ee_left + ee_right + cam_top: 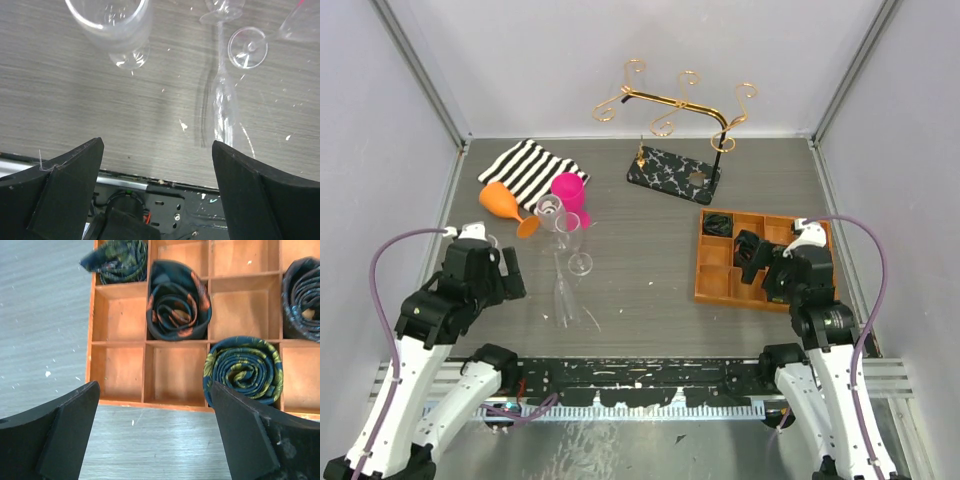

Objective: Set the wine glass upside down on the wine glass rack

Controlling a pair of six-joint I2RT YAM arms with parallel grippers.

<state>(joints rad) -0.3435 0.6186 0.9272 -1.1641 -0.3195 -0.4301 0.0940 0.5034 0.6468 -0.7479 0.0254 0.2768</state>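
Observation:
The wine glass rack (pixel 672 98) is a gold wire stand with curled arms on a black marbled base (pixel 672 172) at the back centre. Several clear stemmed glasses cluster left of centre. One clear wine glass (pixel 551 209) (pixel 112 22) stands by the pink cup. A slim flute (pixel 563 297) (pixel 223 102) lies on the table, with another glass's round foot (pixel 248 47) beside it. My left gripper (pixel 508 276) (pixel 157 146) is open and empty, near the table's front edge, short of the glasses. My right gripper (pixel 752 256) (pixel 155 386) is open and empty over the orange tray's near edge.
An orange compartment tray (pixel 706 272) (pixel 120 292) at the right holds rolled ties (pixel 176 300). An orange glass (pixel 503 204) lies on its side beside a pink cup (pixel 567 189) and a striped cloth (pixel 529 166). Grey walls close in the sides and back.

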